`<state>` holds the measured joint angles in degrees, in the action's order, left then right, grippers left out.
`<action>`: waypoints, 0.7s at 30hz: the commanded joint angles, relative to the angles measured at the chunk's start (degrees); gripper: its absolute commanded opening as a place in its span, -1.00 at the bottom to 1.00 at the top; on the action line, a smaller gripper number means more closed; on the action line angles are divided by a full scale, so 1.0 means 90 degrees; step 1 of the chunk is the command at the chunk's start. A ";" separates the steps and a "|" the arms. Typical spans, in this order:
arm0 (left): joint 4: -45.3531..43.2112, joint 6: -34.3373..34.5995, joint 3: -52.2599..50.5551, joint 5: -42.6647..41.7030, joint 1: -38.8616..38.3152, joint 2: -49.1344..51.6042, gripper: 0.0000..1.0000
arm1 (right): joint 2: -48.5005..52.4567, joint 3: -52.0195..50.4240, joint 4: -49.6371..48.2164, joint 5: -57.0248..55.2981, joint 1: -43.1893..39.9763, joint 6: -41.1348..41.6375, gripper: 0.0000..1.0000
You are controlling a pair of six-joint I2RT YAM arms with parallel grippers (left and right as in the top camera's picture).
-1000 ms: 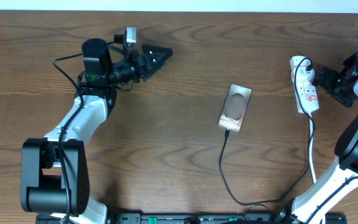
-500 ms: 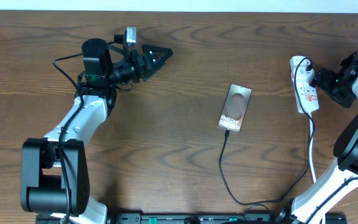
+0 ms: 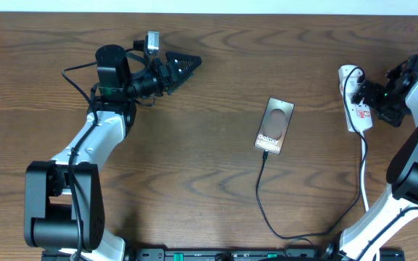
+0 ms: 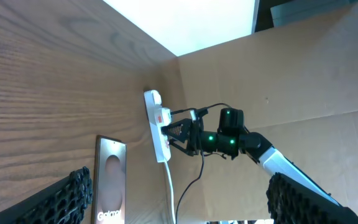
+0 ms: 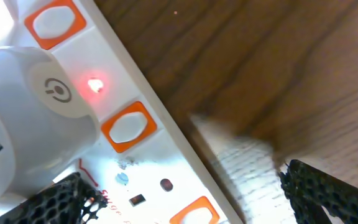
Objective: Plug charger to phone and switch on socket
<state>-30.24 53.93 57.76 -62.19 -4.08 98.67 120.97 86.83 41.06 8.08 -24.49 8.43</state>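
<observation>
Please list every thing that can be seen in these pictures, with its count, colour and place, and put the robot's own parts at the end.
table: one, brown wood, under everything
phone: one, bronze-grey, lettered face up, middle of the table
charger: one, black cable, loops from the phone's near edge toward the socket
socket: one, white strip, right side of the table
adapter: one, white, plugged in the socket; a red light glows at its edge
buttons: three seen, orange, along the socket
cord: one, white, leaves the socket's near end
left gripper: one, black, open, left of the phone, holds nothing
right gripper: one, black, open, at the socket
</observation>
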 commanded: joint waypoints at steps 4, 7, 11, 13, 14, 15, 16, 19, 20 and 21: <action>-0.0022 -0.0109 0.0066 -0.0010 0.0017 -0.0066 0.82 | -0.0364 -0.0015 0.0393 -0.1047 -0.0182 -0.0134 0.99; -0.0022 -0.0109 0.0066 -0.0010 0.0017 -0.0066 0.82 | -0.0755 -0.0015 0.0449 -0.1047 -0.0253 -0.0136 0.99; -0.0022 -0.0109 0.0066 -0.0010 0.0017 -0.0066 0.82 | -0.1122 -0.0017 0.0464 -0.1049 -0.0274 -0.0138 0.99; -0.0022 -0.0109 0.0066 -0.0010 0.0017 -0.0066 0.82 | -0.1124 -0.0017 0.0461 -0.1049 -0.0272 -0.0138 0.98; -0.0022 -0.0109 0.0066 -0.0010 0.0017 -0.0066 0.82 | -0.1115 -0.0029 0.0464 -0.1049 -0.0272 -0.0136 0.99; -0.0022 -0.0109 0.0066 -0.0010 0.0017 -0.0066 0.82 | -0.1115 -0.0034 0.0466 -0.1049 -0.0272 -0.0136 0.99; -0.0022 -0.0109 0.0066 -0.0010 0.0017 -0.0066 0.82 | -0.1115 -0.0034 0.0459 -0.1049 -0.0272 -0.0136 0.99; -0.0022 -0.0109 0.0066 -0.0010 0.0017 -0.0066 0.82 | -0.1115 -0.0034 0.0464 -0.1049 -0.0272 -0.0136 0.99; -0.0022 -0.0109 0.0066 -0.0010 0.0017 -0.0066 0.82 | -0.1115 -0.0034 0.0464 -0.1049 -0.0272 -0.0136 0.99; -0.0022 -0.0109 0.0066 -0.0010 0.0017 -0.0066 0.83 | -0.1115 -0.0034 0.0464 -0.1049 -0.0272 -0.0136 0.99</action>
<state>-30.24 53.93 57.76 -62.19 -4.05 98.67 110.98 86.50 45.19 -0.58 -26.94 8.01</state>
